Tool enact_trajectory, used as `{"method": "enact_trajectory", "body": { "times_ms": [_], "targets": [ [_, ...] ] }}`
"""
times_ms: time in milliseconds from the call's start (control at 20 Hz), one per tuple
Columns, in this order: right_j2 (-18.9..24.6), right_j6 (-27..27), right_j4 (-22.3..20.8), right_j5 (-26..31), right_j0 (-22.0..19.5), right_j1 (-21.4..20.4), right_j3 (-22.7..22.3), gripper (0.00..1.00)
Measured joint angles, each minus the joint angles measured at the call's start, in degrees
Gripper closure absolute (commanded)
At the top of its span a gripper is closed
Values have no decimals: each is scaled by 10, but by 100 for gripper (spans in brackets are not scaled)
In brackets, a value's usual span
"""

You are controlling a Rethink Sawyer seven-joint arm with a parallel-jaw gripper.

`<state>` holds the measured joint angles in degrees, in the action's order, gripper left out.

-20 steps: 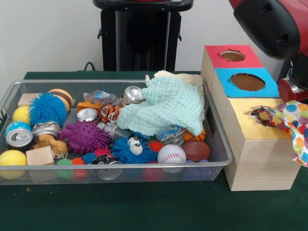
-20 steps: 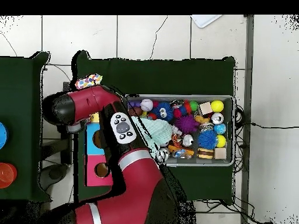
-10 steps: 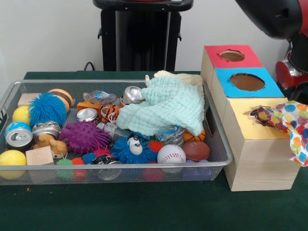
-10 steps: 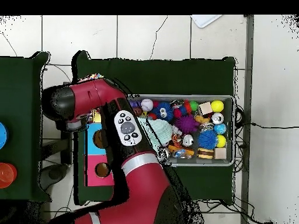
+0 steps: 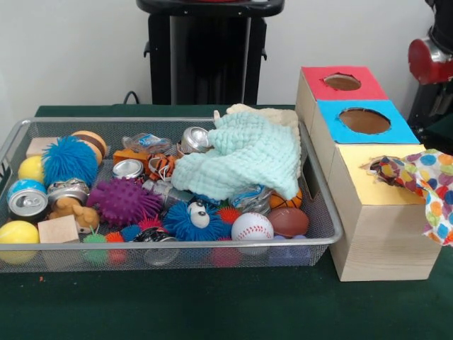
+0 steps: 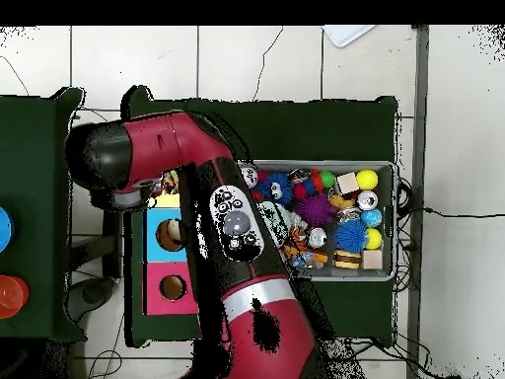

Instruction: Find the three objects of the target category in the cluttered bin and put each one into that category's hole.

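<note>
A wire mesh bin (image 5: 322,212) sits on the green surface (image 5: 212,304), crowded with toys and cans. In the front view a pale mint knitted cloth (image 5: 244,156) is heaped over the bin's right half, with a cream cloth (image 5: 272,115) showing behind it at the far right corner. Along the near edge lie a baseball (image 5: 252,227), a small brown football (image 5: 289,221), a blue fuzzy toy with eyes (image 5: 192,219) and a purple spiky ball (image 5: 124,200). Further left are a blue fuzzy ball (image 5: 69,160), a blue-topped drink can (image 5: 27,199), two yellow balls (image 5: 18,232) and a wooden block (image 5: 58,229); crushed cans (image 5: 195,139) lie toward the middle. Just right of the bin stands a wooden box (image 5: 375,234) with red (image 5: 342,82), blue (image 5: 364,120) and yellow (image 5: 375,185) tops, the red and blue ones each with a round hole. A multicoloured spotted cloth (image 5: 425,184) lies on the yellow section, draping over its right side. In the overhead view the red arm (image 6: 178,148) reaches across the box and part of the bin; the gripper itself is hidden, so I cannot tell how the jaws stand.
</note>
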<state>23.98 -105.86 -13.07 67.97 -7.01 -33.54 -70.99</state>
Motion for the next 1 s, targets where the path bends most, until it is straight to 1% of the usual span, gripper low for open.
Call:
{"method": "enact_trajectory", "body": {
  "times_ms": [150, 200, 350, 700, 1000],
  "targets": [
    [0, 0, 6, -29, -8, -11, 4, 100],
    [0, 0, 6, -55, -12, -15, 8, 100],
    [0, 0, 6, -83, -15, -16, 18, 100],
    [0, 0, 4, -112, -18, -14, 46, 100],
    [0, 0, -21, -121, -24, -5, 85, 100]
  ]
}}
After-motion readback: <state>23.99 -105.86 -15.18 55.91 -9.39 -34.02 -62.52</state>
